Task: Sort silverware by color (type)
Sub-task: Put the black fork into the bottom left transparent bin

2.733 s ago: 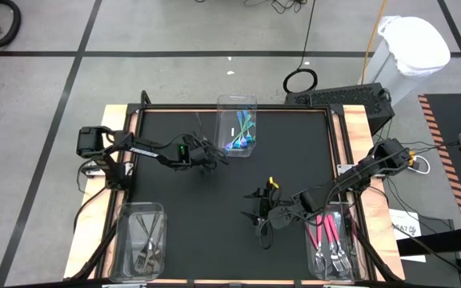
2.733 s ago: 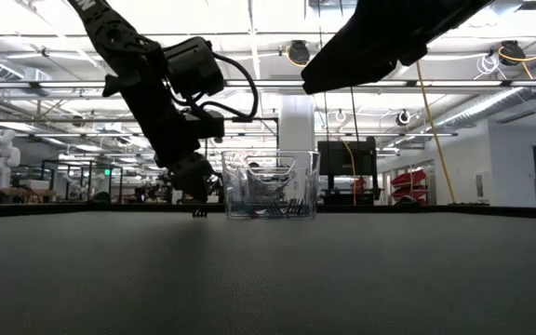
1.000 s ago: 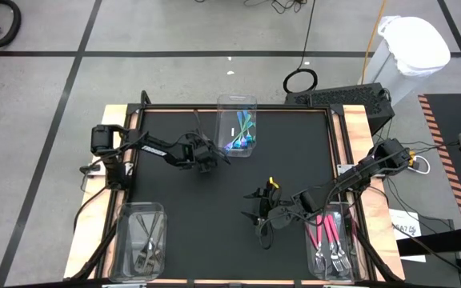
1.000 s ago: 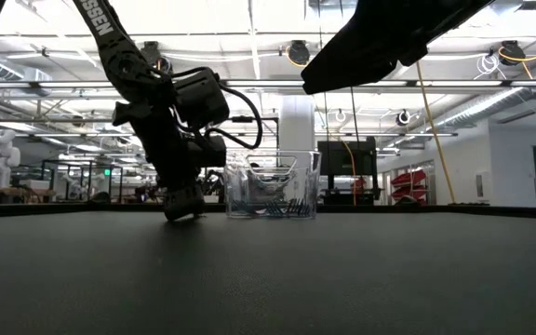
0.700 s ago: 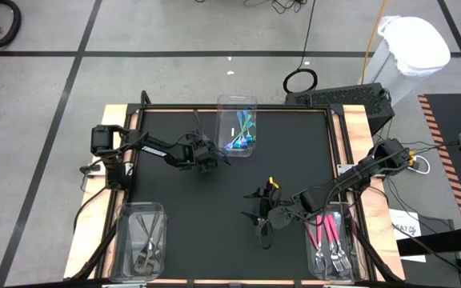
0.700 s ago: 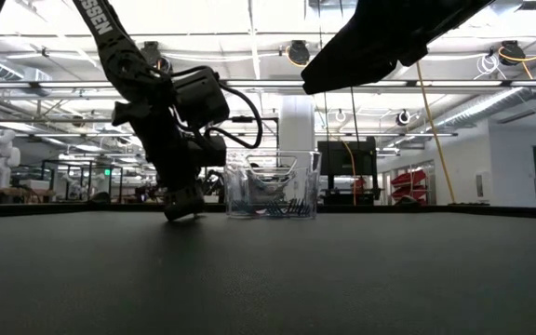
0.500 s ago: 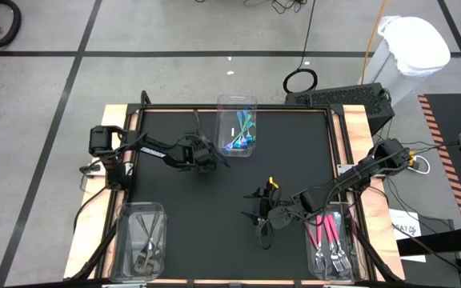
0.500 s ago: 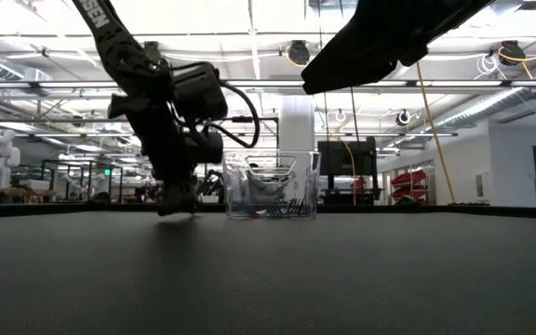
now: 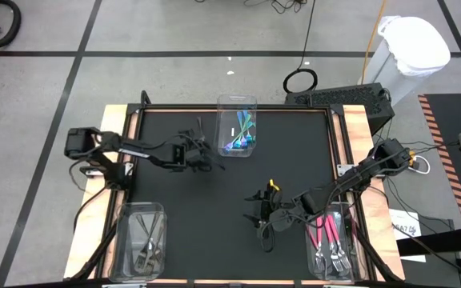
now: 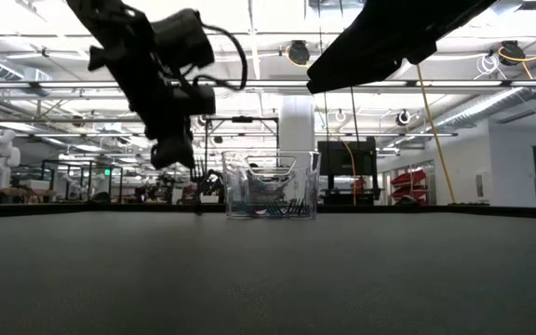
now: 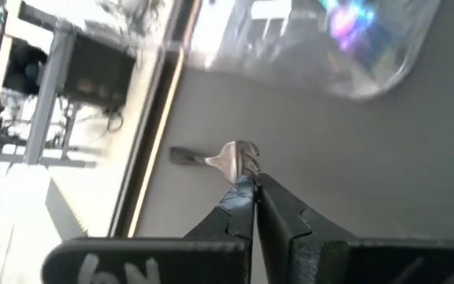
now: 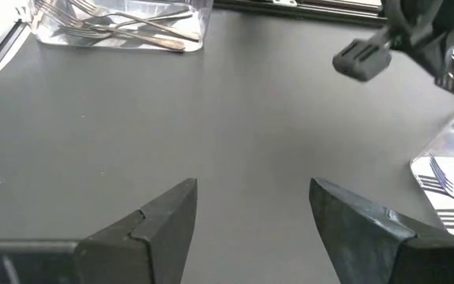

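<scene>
- We have a small fork pinched in our left hand; its silver head sticks out just past the closed fingertips, lifted clear of the bench.
- In the low view the fork hangs down from that hand, just beside the clear bin at the far edge.
- From above, our left hand sits just left of that bin, which holds the blue-handled pieces.
- The grip looks thin and close to the fork's head, so we judge it could swing or slip out if we move sharply.
- We cannot tell the handle's colour, so a wrong bin is a risk: grey pieces lie in the near-left bin, pink ones in the near-right bin.
- Our right hand waits with fingers spread wide over bare bench, near the pink bin.
</scene>
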Available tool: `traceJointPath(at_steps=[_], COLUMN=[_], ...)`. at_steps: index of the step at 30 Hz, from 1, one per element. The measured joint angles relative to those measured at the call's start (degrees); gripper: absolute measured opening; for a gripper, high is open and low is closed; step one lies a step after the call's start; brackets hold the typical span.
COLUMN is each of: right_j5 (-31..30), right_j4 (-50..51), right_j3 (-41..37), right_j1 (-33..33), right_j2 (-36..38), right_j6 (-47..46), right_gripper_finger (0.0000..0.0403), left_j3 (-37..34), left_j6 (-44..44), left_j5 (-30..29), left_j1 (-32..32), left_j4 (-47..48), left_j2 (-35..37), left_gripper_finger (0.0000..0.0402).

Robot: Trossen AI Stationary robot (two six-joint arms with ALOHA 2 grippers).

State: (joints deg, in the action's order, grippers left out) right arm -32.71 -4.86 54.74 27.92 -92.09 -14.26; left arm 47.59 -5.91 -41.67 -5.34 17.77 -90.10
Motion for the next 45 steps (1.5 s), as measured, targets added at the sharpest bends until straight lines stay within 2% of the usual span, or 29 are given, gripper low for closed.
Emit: traceJointPath(at_steps=[10,17,26,35,37,41,45], right_j5=[0.00,-0.09,-0.28,-0.51,-3.28,-15.23,-18.34], right_j4=[-0.03,-0.13,-1.84,-7.03,-8.00,-9.19,-9.07], right_j3=[0.00,0.00,0.00,0.00,0.02,0.02,0.02], right_j1=[0.00,-0.04,-0.20,-0.52,-0.48,0.35,1.33], right_j2=[-0.01,-0.01,-0.01,0.01,-0.01,-0.01,-0.01], right_j6=[0.32,1.92,5.67,11.78,14.11,21.06,26.14], right_gripper_finger=[0.0242,0.0242,0.0242,0.0242,0.0242,0.0242,0.0242], left_j3=[0.02,0.04,0.10,3.82,4.03,4.04,4.04], left_j6=[0.31,1.17,-0.67,-2.36,-3.90,-7.18,-11.40], left_j5=[-0.26,-5.88,-15.18,-15.72,-15.43,-15.69,-19.07], left_j1=[6.71,12.91,22.38,31.26,33.87,38.60,42.51], left_j4=[0.02,2.08,2.78,2.73,2.05,1.82,-1.23], left_j2=[8.14,12.82,13.83,13.83,13.83,13.83,13.83], left_gripper_finger=[0.0007,0.0007,0.0007,0.0002,0.0002,0.0001,0.0001])
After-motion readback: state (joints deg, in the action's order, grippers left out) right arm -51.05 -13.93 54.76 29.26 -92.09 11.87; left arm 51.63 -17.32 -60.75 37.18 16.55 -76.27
